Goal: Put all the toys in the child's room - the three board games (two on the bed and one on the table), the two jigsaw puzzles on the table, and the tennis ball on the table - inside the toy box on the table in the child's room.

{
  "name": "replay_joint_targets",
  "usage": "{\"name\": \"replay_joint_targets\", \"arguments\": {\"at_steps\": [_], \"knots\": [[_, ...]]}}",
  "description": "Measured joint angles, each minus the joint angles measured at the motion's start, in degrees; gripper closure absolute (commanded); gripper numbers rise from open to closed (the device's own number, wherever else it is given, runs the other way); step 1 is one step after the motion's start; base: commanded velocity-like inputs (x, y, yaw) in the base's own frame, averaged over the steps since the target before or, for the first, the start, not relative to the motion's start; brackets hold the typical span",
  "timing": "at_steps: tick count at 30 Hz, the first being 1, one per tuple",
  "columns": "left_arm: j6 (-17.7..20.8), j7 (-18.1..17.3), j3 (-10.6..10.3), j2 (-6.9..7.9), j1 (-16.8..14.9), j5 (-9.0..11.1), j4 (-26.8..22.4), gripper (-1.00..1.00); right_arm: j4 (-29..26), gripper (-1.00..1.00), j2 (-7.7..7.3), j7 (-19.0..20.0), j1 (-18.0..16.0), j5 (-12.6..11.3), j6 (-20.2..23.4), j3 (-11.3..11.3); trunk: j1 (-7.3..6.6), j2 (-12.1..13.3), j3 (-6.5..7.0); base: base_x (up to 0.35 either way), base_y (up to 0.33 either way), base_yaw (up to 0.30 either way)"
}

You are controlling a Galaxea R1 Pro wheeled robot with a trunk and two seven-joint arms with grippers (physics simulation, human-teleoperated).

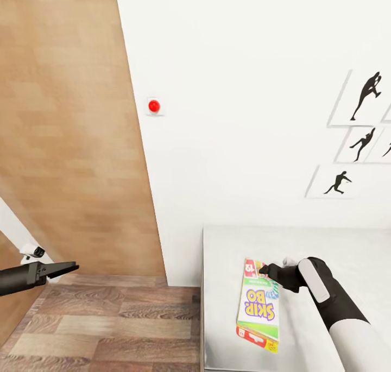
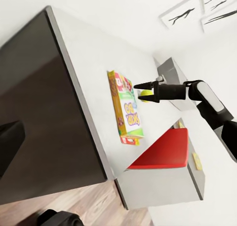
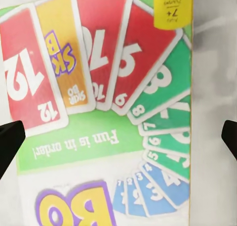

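Grey surface, head view: a light grey top (image 1: pixel 347 241) stands against a white wall, with wood-plank floor (image 1: pixel 108 328) to its left.
Board game, head view: the SKIP-BO box (image 1: pixel 259 306) lies flat near the top's left edge, one end toward the wall.
Right gripper, head view: the right gripper (image 1: pixel 268 272) hangs over the box's far end; its fingers are hard to separate, and whether they touch the card cannot be told.
Left gripper, head view: the left gripper (image 1: pixel 69 266) is held out over the floor, well apart from the box, its fingers spread wide open with nothing between them.
Around, head view: a red round button (image 1: pixel 154 106) sits on the wall beside a wooden panel (image 1: pixel 65 133); black-figure pictures (image 1: pixel 364 98) hang to the right, some cut by the frame edge.
Left wrist view: the box (image 2: pixel 126 109) lies on the grey top (image 2: pixel 89 58), the right gripper (image 2: pixel 143 87) just above one end; a small yellow-green patch shows behind the fingertips, too small to name.
Container, left wrist view: a grey open-fronted unit (image 2: pixel 163 186) holds something flat and red (image 2: pixel 165 152); its contents are otherwise unclear.
Right wrist view: the box's card artwork (image 3: pixel 98 87) lies close below, and both black fingertips (image 3: pixel 9 144) stand wide, one past each long side, clear of the card.
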Motion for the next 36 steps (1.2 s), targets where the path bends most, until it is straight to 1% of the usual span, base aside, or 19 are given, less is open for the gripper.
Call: {"name": "replay_joint_targets", "arguments": {"at_steps": [8, 36], "knots": [[0.0, 0.0, 0.0, -0.15, -0.02, -0.08, 0.0, -1.0, 0.05, -1.0, 0.05, 0.03, 0.0, -0.12, 0.02, 0.13, 0.0, 0.0, -0.46, 0.0, 0.0, 0.0], [0.0, 0.0, 0.0, -0.21, -0.05, -0.09, 0.0, -1.0, 0.09, -1.0, 0.06, 0.05, 0.0, -0.26, 0.03, 0.37, 0.0, 0.0, -2.83, 0.0, 0.0, 0.0]]}}
